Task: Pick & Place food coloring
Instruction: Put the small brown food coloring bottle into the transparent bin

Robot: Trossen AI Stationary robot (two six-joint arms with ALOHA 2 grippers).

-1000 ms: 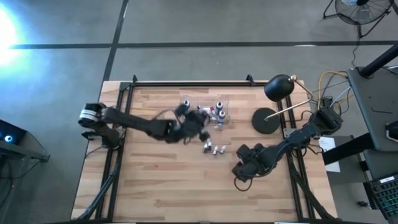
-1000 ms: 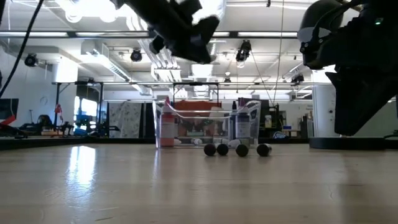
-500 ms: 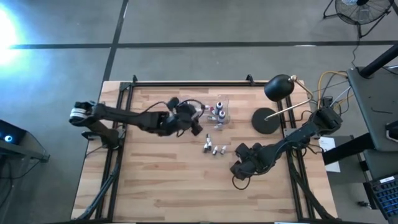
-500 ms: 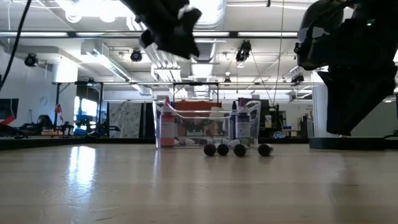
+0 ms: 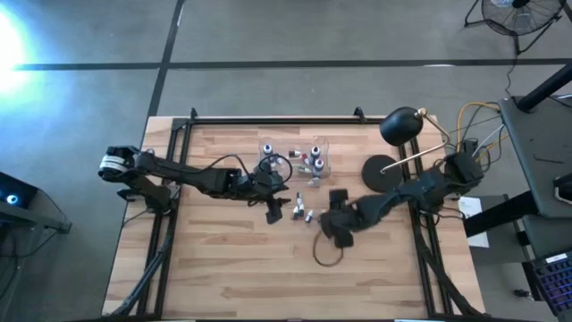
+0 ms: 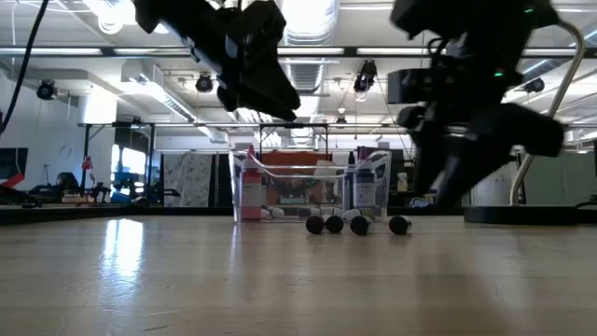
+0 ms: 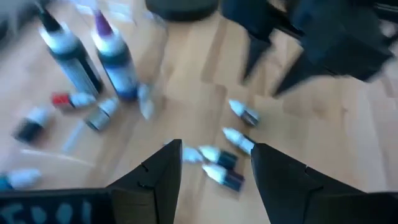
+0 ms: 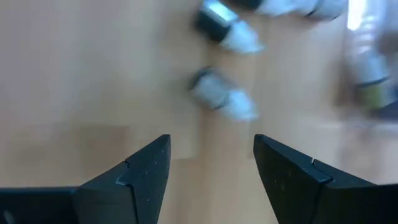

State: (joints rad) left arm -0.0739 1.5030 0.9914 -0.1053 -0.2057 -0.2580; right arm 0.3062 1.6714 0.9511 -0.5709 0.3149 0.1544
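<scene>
Several tiny food coloring bottles [image 5: 304, 211] lie on their sides on the wooden table, just in front of a clear plastic box [image 5: 296, 161]. The low view shows these bottles [image 6: 357, 224] as a row before the box [image 6: 312, 191]. More bottles [image 7: 115, 59] stand or lie inside the box. My left gripper [image 7: 214, 165] hovers open above the loose bottles [image 7: 227, 177], left of them in the high view [image 5: 275, 209]. My right gripper [image 8: 211, 155] is open over two of the loose bottles [image 8: 224, 99], at their right [image 5: 331, 220].
A black desk lamp [image 5: 393, 148] stands at the far right of the table, its round base [image 5: 382, 173] beside my right arm. A loop of cable [image 5: 326, 252] hangs under my right gripper. Bare wood lies toward the near edge.
My left gripper has drawn back from over the box toward the near edge and tipped down over the loose bottles. My right gripper has swung toward the table's left, up to the same bottles, and has rolled about its own axis.
</scene>
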